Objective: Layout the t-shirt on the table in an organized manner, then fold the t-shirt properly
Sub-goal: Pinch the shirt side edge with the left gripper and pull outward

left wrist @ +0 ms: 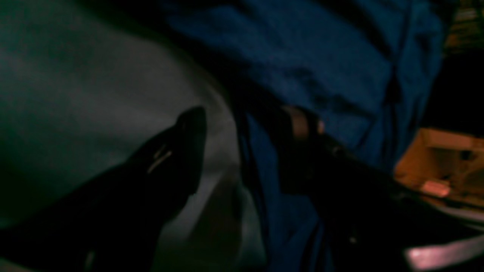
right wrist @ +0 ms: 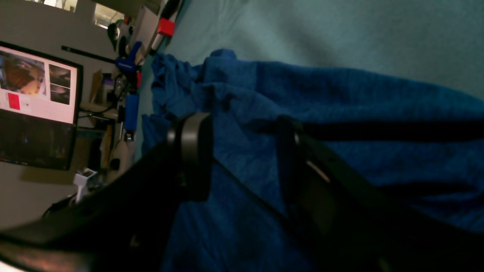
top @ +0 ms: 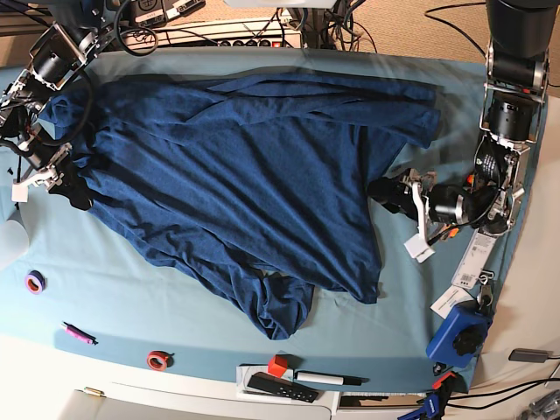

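table (top: 175, 315) w/ teal cloth fills base view | t-shirt (top: 245, 175) spread wrinkled across far/mid table, hem bunched toward near edge | your left gripper (top: 391, 194) at shirt's edge, jaws apart w/ fabric between, can't tell if gripping | right gripper (right wrist: 242, 151) jaws apart over shirt cloth | tape rolls (top: 35, 282), red cube (top: 277, 365) near front edge

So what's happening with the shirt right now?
Left end effector straddling t-shirt edge. Right end effector open over cloth. Shirt spread on table, wrinkled, unfolded. Nothing blocking.
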Tool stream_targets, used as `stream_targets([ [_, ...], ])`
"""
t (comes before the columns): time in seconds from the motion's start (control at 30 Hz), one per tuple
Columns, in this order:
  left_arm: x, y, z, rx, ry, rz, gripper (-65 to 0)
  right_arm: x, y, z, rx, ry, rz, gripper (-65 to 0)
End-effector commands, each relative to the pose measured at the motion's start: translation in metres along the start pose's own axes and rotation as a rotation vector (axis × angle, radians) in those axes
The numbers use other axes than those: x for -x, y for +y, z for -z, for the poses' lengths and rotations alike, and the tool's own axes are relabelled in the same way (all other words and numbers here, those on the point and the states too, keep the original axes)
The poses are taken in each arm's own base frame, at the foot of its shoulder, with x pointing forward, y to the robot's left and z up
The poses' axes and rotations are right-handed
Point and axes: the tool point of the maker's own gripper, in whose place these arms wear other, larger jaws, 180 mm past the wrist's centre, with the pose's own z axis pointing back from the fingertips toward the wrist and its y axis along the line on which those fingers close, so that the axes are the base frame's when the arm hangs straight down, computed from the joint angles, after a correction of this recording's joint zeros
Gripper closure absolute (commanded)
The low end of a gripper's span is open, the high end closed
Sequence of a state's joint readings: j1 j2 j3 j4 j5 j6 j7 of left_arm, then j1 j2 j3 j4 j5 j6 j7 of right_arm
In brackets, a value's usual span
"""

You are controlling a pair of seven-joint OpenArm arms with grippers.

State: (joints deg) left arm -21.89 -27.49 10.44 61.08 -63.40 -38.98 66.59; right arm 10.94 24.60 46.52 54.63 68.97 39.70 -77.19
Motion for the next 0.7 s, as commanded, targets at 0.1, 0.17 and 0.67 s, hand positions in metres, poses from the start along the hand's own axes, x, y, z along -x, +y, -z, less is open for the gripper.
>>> stream_targets([
  [0.1, 0.02, 0.004, -0.005, -0.033, 0.081, 0.008, -28.9, -0.024, 0.008, -0.006, -0.015, -0.051, -0.04, -27.1],
  [0.17, 0.033, 0.003, -0.001, -0.025, 0.096, -0.01, -28.9, -0.024, 0.008, -0.006, -0.015, -0.052, -0.04, -27.1],
  [0.67, 0.046, -0.013, 0.01, 0.048, 0.076, -0.059, -28.2, -0.024, 0.008, -0.006, -0.015, -0.052, -0.04, -27.1],
])
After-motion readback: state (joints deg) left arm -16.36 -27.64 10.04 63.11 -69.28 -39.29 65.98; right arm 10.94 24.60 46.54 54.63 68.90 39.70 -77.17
